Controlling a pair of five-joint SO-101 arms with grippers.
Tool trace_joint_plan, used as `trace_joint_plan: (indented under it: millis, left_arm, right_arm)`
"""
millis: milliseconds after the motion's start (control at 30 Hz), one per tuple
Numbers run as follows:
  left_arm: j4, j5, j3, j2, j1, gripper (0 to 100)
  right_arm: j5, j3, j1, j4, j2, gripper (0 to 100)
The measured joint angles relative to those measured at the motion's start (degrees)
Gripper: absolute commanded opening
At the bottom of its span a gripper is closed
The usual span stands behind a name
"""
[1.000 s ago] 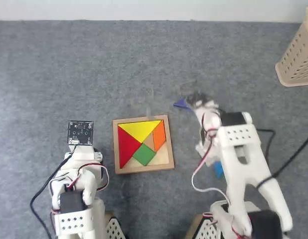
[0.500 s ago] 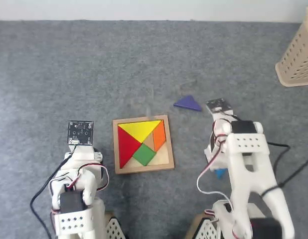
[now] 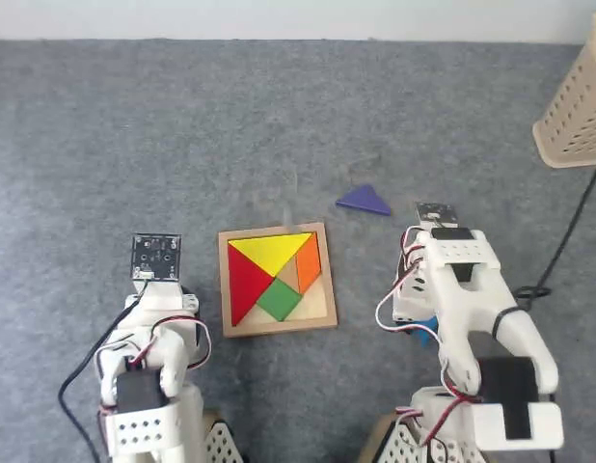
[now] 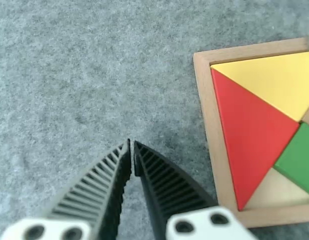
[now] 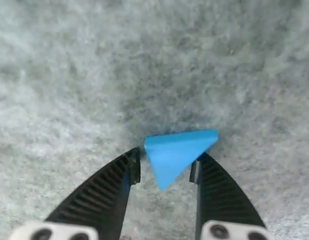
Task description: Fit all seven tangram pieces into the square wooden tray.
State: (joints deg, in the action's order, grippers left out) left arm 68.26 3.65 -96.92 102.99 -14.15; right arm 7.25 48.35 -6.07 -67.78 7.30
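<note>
Nearest, on the right: right gripper (image 5: 165,162) down low over the grey desk (image 3: 134,125), jaws open, one on each side of a blue triangle (image 5: 177,150). Triangle flat on the desk, one corner pointing back between the jaws. Tips right at its edges; cannot tell whether actually touching. From the high view, just a sliver of blue peeking out beside the right arm, well apart from the tray.

On the left: left gripper (image 4: 131,145) with jaws closed, tips together, nothing between them. Poised above bare desk, just beside the wooden tray (image 4: 204,100).

Next out, between the two arms: square tray flat on the desk, slightly turned. Inside, five pieces: red triangle (image 3: 245,283) along the left arm's side, yellow triangle (image 3: 271,251) along the far side, green square (image 3: 279,299) in the middle toward the near side, orange piece (image 3: 309,262) at the far right side, small wood-coloured triangle between orange and green. Bare wood showing in the near right corner.

Farther out: purple triangle (image 3: 364,200) flat on the desk, beyond the tray's far right corner, apart from it.

Farthest, at the right edge: a pale perforated basket (image 3: 578,106).
</note>
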Motion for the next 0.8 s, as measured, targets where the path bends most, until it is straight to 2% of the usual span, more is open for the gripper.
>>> trace_joint_plan:
  millis: [167, 533, 667, 800]
  left_arm:
    - [0.0, 0.0, 0.0, 0.0, 0.0, 1]
    - [0.0, 0.0, 0.0, 0.0, 0.0, 1]
    - [0.0, 0.0, 0.0, 0.0, 0.0, 1]
    - [0.0, 0.0, 0.0, 0.0, 0.0, 1]
  right_arm:
    - [0.1, 0.0, 0.0, 1.2, 0.0, 12.7]
    - [0.1, -3.1, 0.3, 2.5, -0.9, 12.2]
    - [0.6, -4.9, -2.4, 3.7, -0.9, 12.2]
    - [5.6, -8.4, -7.6, 3.8, -0.9, 12.2]
